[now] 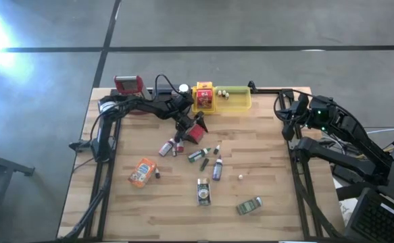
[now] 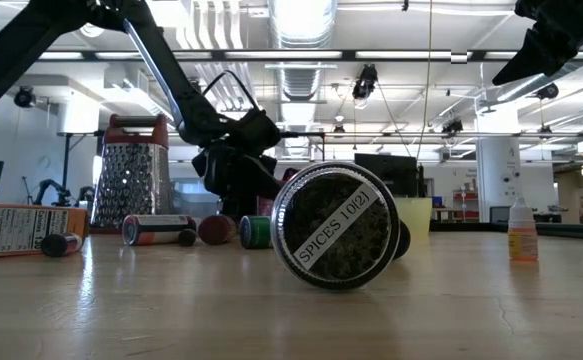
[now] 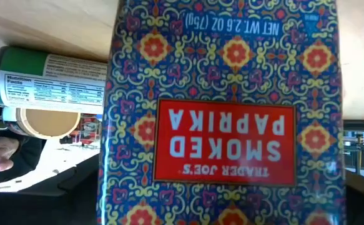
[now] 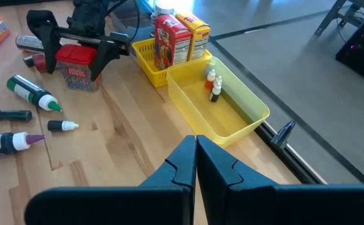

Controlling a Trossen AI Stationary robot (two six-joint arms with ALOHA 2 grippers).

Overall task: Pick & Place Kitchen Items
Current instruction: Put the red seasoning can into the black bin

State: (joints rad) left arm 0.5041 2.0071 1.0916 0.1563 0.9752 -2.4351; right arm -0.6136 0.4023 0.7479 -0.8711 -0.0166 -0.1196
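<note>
A red-lidded smoked paprika tin (image 4: 77, 74) (image 3: 231, 112) (image 1: 195, 133) stands with its bottom on the wood, left of the yellow tray (image 4: 244, 131). My left gripper (image 4: 75, 57) (image 1: 191, 128) comes in from the table's left, open, with one finger on each side of the tin. Loose kitchen items lie nearer the front: an orange packet (image 1: 142, 172), small bottles (image 1: 217, 169), two tins (image 1: 203, 192) (image 1: 249, 206). My right gripper (image 4: 196, 162) hangs shut above the table's right edge, holding nothing. My left gripper's fingers (image 4: 110, 53) flank the tin's sides just below its red lid (image 4: 75, 55), coming nearly level from the table's left. Whether they touch the tin I cannot tell. The tin rests on the table.
The yellow tray (image 1: 240, 104) at the far edge holds small bottles; the yellow basket beside it holds a red and a yellow box (image 4: 169, 40). A red-topped grater (image 1: 129, 84) stands at the far left. A round spice jar (image 2: 336, 225) lies near the low camera; a green-capped jar (image 3: 44, 81) lies beside the tin.
</note>
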